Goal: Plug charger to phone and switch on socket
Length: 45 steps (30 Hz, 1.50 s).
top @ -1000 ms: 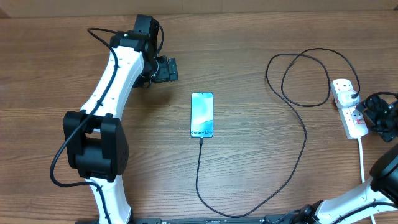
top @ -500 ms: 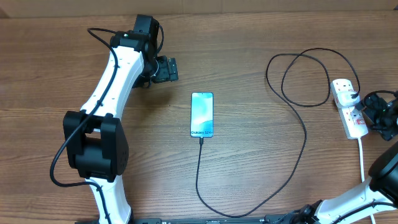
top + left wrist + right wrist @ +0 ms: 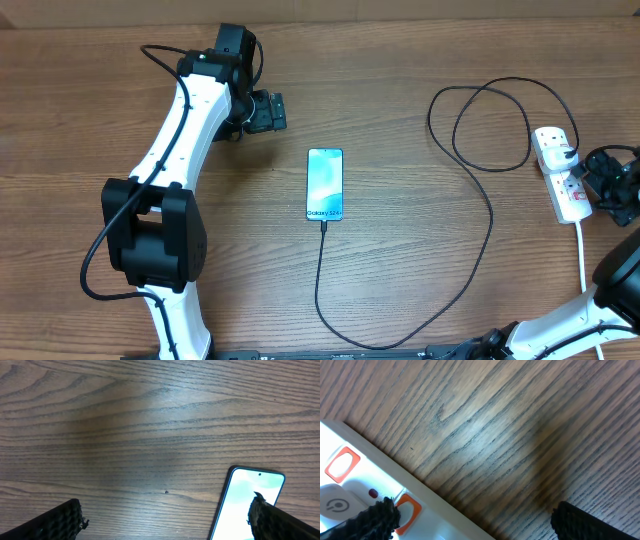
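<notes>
The phone [image 3: 325, 184] lies flat mid-table with its light blue screen up; its top corner also shows in the left wrist view [image 3: 250, 505]. The thin black charger cable [image 3: 470, 270] runs from the phone's lower end, where its plug tip sits, loops round to the right and up to a white plug in the white socket strip [image 3: 560, 180]. My left gripper [image 3: 268, 112] is open and empty, up and left of the phone. My right gripper [image 3: 600, 185] is open, one finger over the strip's edge beside an orange-red switch [image 3: 407, 510].
The socket's thick white cord [image 3: 583, 255] runs down toward the front right edge. My left arm [image 3: 170, 150] stretches across the left side of the wooden table [image 3: 400, 100].
</notes>
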Motion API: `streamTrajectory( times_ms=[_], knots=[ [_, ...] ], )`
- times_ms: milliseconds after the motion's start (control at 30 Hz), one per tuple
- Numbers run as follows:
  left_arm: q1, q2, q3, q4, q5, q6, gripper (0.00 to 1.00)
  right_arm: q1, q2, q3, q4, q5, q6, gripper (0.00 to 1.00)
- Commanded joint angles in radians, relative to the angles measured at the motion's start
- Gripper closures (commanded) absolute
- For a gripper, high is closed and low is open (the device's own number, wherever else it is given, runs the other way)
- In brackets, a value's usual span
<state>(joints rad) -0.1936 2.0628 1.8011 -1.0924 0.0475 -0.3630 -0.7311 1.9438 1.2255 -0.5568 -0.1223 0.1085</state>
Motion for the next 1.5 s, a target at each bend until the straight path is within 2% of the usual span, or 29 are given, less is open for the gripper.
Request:
streamTrajectory(
  times_ms=[0, 267, 1333, 1400, 1467],
  knots=[
    [0.004, -0.008, 0.002, 0.000, -0.010, 0.011, 0.00, 0.037, 0.024, -0.028, -0.048, -0.006, -0.039, 0.01],
    [0.004, -0.008, 0.002, 0.000, -0.010, 0.011, 0.00, 0.037, 0.076, -0.028, -0.060, -0.006, -0.039, 0.02],
    [0.004, -0.008, 0.002, 0.000, -0.010, 0.011, 0.00, 0.037, 0.076, -0.008, -0.142, -0.006, -0.058, 0.05],
    [0.004, -0.008, 0.002, 0.000, -0.010, 0.011, 0.00, 0.035, 0.074, 0.009, -0.167, -0.005, -0.058, 0.09],
    [0.004, -0.008, 0.002, 0.000, -0.010, 0.011, 0.00, 0.035, 0.067, 0.039, -0.203, 0.000, -0.057, 0.17]
  ],
)
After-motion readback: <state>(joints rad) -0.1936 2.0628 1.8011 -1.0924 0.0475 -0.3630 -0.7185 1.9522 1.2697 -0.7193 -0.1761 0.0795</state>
